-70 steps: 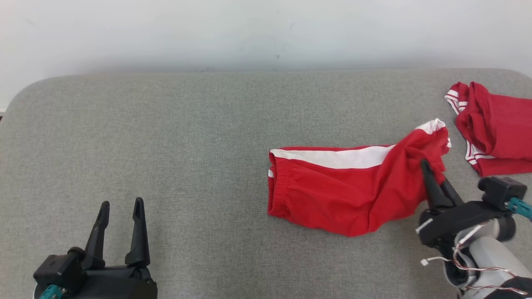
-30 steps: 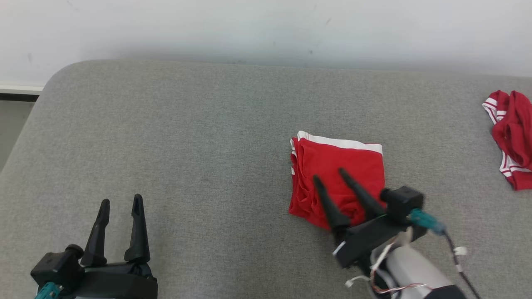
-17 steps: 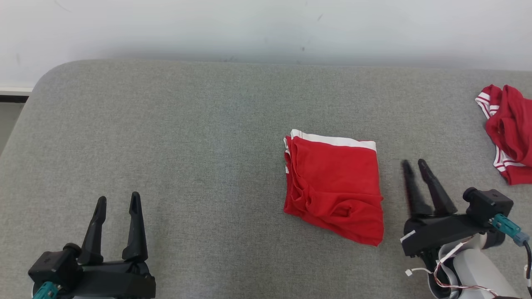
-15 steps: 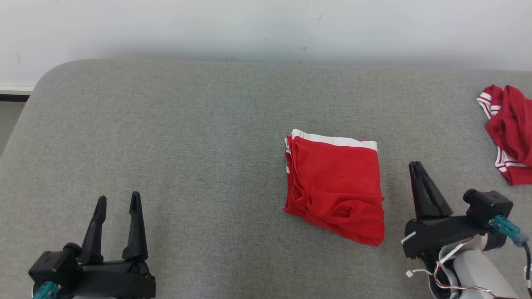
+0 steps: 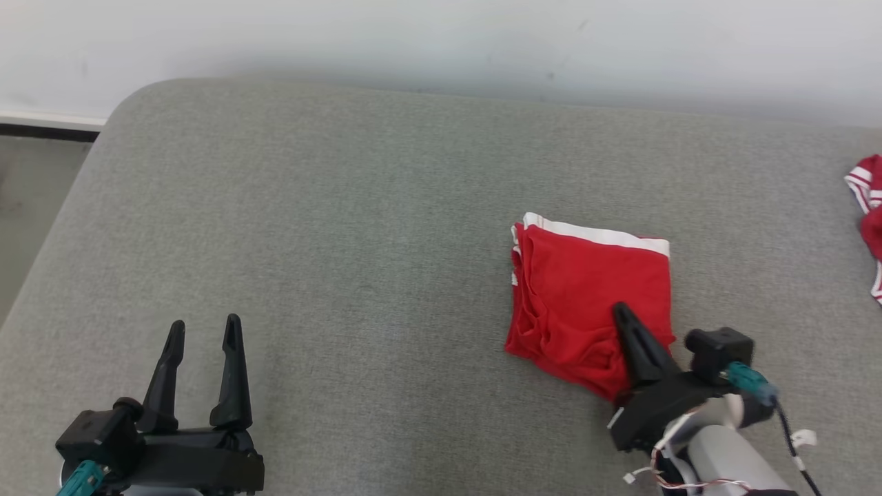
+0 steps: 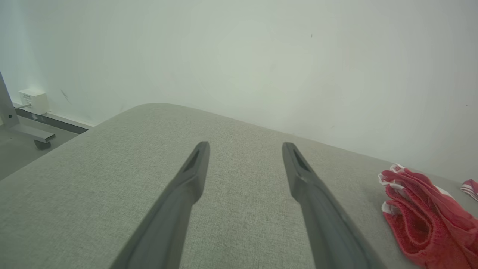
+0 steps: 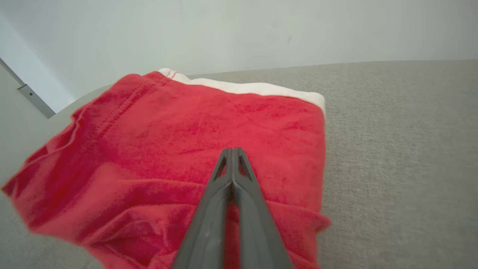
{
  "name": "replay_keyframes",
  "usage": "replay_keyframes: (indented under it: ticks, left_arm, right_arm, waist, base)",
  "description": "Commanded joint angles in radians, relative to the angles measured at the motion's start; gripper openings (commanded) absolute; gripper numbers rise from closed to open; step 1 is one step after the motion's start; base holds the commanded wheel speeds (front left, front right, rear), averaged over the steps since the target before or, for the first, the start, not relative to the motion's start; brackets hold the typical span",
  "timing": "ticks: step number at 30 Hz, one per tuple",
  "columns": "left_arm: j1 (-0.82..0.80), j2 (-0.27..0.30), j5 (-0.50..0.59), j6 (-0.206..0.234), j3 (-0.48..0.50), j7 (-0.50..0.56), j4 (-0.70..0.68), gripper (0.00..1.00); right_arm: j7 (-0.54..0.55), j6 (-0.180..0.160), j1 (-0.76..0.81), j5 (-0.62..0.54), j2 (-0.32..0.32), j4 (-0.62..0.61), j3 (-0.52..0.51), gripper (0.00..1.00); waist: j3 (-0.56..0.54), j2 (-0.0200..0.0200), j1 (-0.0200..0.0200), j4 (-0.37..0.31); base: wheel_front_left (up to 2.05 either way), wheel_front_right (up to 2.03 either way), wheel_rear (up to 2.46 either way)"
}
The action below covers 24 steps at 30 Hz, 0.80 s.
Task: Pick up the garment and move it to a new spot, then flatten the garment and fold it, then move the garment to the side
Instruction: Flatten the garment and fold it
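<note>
Where the shorts lie: the red shorts (image 5: pixel 586 296) sit folded into a rough square on the grey worktop (image 5: pixel 344 241), right of its middle and away from its edges.
Look of the shorts: a white band (image 5: pixel 599 234) runs along the far edge, stacked layers show at the left edge, and the near right corner is rumpled.
State of the right jaws: together, the two fingers (image 5: pixel 637 344) pressed flat against each other, with no cloth seen between them.
Place of the right jaws: over the near right part of the shorts, tips pointing far and a little left. In the right wrist view the tips sit over the red cloth (image 7: pixel 224 119); whether they touch it cannot be told.
State of the left jaws: apart, with nothing between them.
Place of the left jaws: near left, over bare worktop, well apart from the shorts. In the left wrist view the spread fingers (image 6: pixel 186 194) point far, and the shorts (image 6: pixel 422 224) lie off to the right.
Other red garment: a second red piece with white stripes (image 5: pixel 867 207) lies at the far right, well apart from the shorts.
Surroundings: a pale wall (image 5: pixel 413 41) rises beyond the far edge, and floor (image 5: pixel 34 193) shows past the rounded left corner.
</note>
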Motion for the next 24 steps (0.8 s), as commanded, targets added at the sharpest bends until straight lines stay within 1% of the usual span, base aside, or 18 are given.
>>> replay_keyframes:
  ticks: [1,7,12,17,21,24]
  left_arm:
    - [-0.011,0.000,-0.001,0.000,0.001,0.000,0.001,1.00]
    - [-0.019,0.000,-0.010,-0.001,-0.006,0.000,0.006,1.00]
    - [-0.028,0.000,-0.019,0.000,-0.018,0.000,0.009,1.00]
    - [-0.037,0.000,-0.020,-0.001,-0.027,0.000,0.012,1.00]
    - [-0.039,0.000,-0.018,-0.001,-0.031,0.000,0.014,1.00]
    - [-0.042,0.000,-0.016,-0.001,-0.031,0.000,0.016,1.00]
  right_arm:
    - [-0.001,0.000,-0.014,-0.016,0.013,0.012,0.011,0.00]
    - [0.000,0.000,-0.048,-0.055,0.070,0.045,0.066,0.00]
    - [0.000,0.000,-0.066,-0.074,0.102,0.056,0.120,0.00]
    - [0.000,0.000,-0.071,-0.053,0.110,0.049,0.157,0.00]
    - [0.000,0.000,-0.079,-0.003,0.110,0.025,0.204,0.00]
    - [0.000,0.000,-0.080,0.010,0.110,-0.006,0.235,0.00]
  waist:
    - [0.006,0.0000,0.0000,0.018]
    - [0.019,0.0000,0.0000,0.039]
    - [0.030,0.0000,0.0000,0.052]
    - [0.039,0.0000,0.0000,0.054]
    - [0.041,0.0000,0.0000,0.039]
    - [0.037,0.0000,0.0000,0.020]
  base:
    - [0.00,0.00,0.00]
    - [0.00,0.00,0.00]
    - [0.00,0.00,0.00]
    - [0.00,0.00,0.00]
    - [0.00,0.00,0.00]
    - [0.00,0.00,0.00]
